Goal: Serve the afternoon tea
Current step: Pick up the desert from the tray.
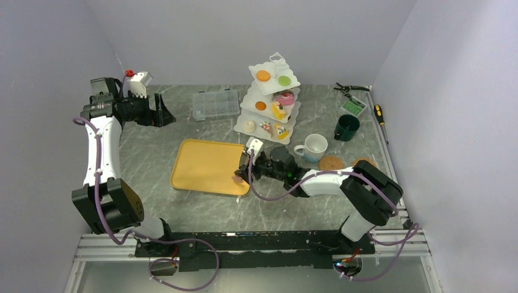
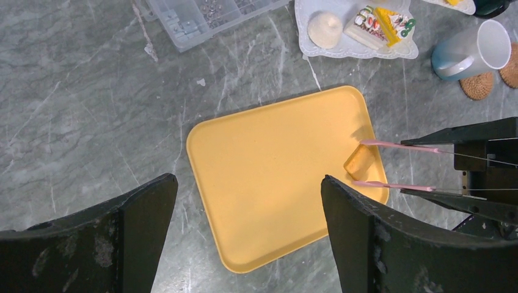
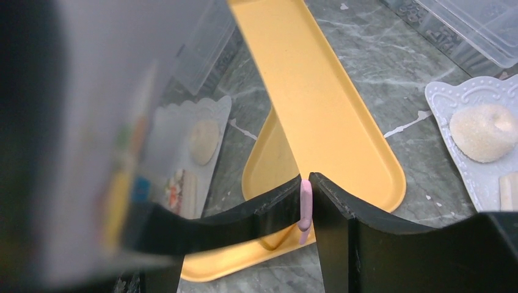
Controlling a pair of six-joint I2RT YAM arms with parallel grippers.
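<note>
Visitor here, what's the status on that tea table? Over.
Left claw open, empty. Right claw part open on pink tongs, tips either side of small yellow piece on tray. Nothing lying between tray and stand.

Yel. tray (image 1: 204,165), clr box (image 1: 215,104), pink tongs (image 2: 397,146)
</note>
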